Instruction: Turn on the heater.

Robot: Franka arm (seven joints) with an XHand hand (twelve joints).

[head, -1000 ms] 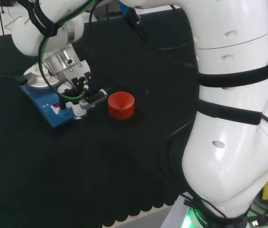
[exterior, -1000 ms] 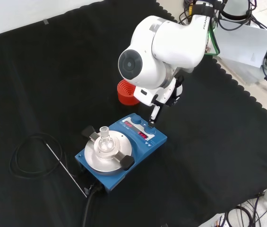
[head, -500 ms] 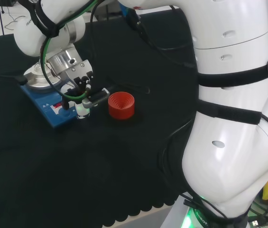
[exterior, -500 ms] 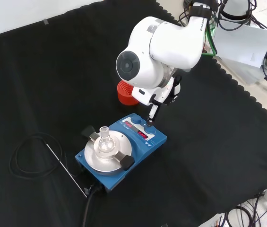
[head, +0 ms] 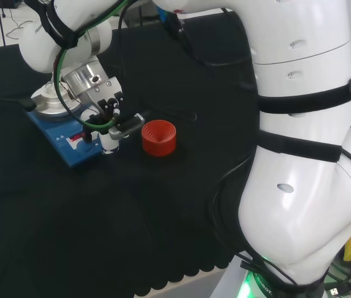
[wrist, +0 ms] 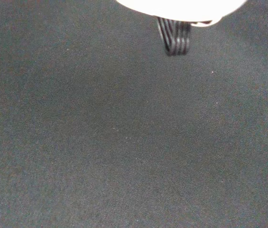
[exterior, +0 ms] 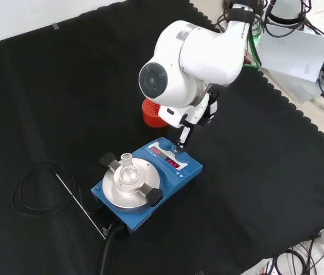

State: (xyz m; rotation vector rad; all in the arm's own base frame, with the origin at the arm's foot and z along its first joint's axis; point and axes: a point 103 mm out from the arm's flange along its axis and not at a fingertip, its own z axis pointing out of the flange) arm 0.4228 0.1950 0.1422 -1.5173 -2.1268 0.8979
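In the head view, the blue box-shaped heater with a round silver top plate (head: 60, 133) sits on the black cloth-covered desk (head: 163, 217) at the view's upper left. The black and white hand (head: 105, 124) hangs at the heater's right end, over its control panel, with a white fingertip reaching down to the panel's edge; another dark finger sticks out toward a red ribbed ring stand (head: 158, 137), which stands on the cloth just beside the heater, to its right. Whether the fingers are straight or curled cannot be told here. The arm's large white links (head: 305, 143) stand at the right.

In the front view, the heater (exterior: 144, 186) lies low in the middle of the cloth, a small clear glass flask (exterior: 127, 170) clamped upright on its round plate. A black cable (exterior: 35, 189) loops on the cloth to its left. The hand (exterior: 191, 117) comes from beneath the white link with the round grey cap (exterior: 153, 82), and one slim dark finger points straight down at a blue knob (exterior: 182, 156) on the panel, its tip at or just above the knob. The red stand (exterior: 150, 113) sits beyond the heater, partly behind the link.

The wrist view shows bare black cloth (wrist: 124, 142), a blurred white part of the hand (wrist: 181, 7) and a dark ribbed piece (wrist: 174, 35) beneath it.
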